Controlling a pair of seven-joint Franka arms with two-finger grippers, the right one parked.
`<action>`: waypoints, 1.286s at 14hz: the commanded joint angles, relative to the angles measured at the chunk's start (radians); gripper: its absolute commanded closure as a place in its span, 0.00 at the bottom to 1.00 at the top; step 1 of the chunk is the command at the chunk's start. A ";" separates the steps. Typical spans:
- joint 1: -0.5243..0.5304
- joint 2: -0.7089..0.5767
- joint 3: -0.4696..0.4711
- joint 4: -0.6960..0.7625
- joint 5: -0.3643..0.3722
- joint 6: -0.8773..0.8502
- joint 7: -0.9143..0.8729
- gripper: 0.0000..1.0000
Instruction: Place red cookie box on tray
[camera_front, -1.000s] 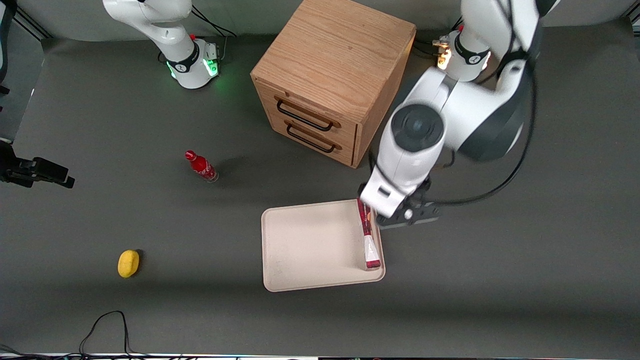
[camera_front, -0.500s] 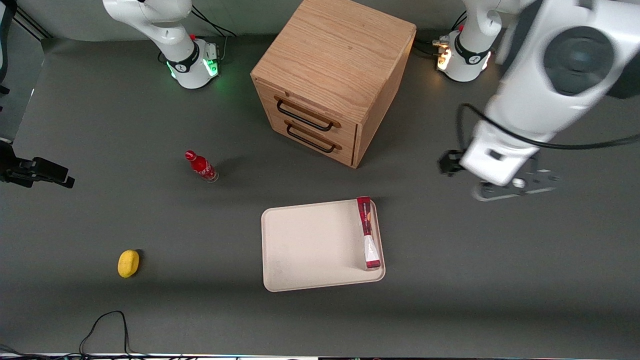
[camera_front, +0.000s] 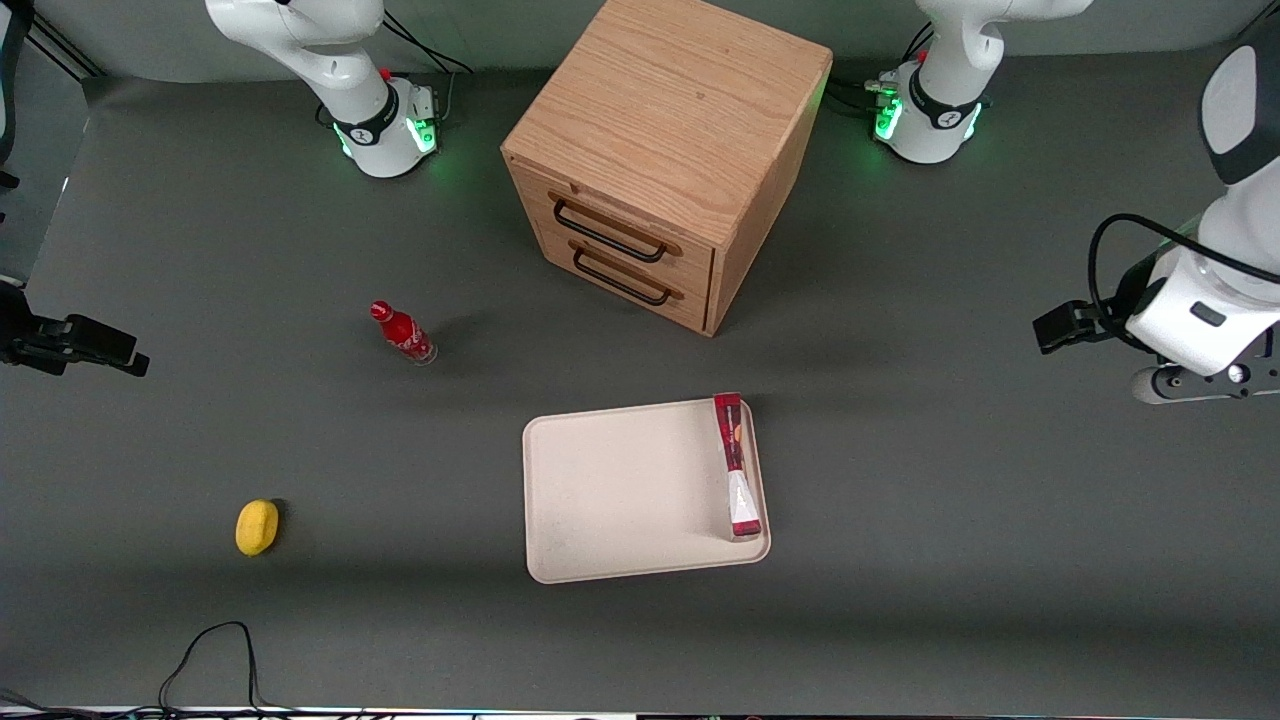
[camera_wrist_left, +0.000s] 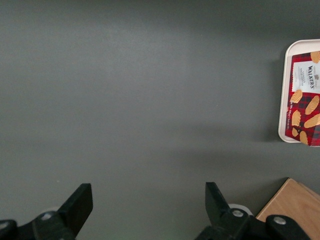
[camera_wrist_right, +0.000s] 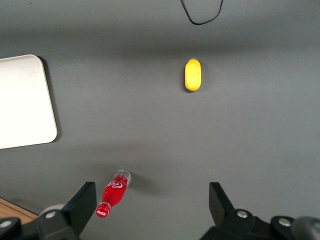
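Red cookie box (camera_front: 736, 466) is lying on edge inside the tray (camera_front: 620, 500), hugging its rim. Gripper (camera_wrist_left: 145, 212) is hovering spread and empty, well apart. Likely light, stiff carton; pinching mid-length looks best.

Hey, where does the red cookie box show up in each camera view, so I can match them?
Front view: the red cookie box lies on the tray, along the short edge toward the working arm's end; the gripper hangs far off at that end.
Left wrist view: red cookie box on the tray's rim end; gripper open over bare table.
Right wrist view: box not in it.
Shared landmark: the tray.
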 joint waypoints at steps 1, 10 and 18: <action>0.050 -0.043 -0.009 -0.062 -0.013 0.042 0.077 0.00; 0.046 -0.118 0.035 -0.185 -0.024 0.158 0.083 0.00; 0.041 -0.105 0.040 -0.127 -0.064 0.018 0.089 0.00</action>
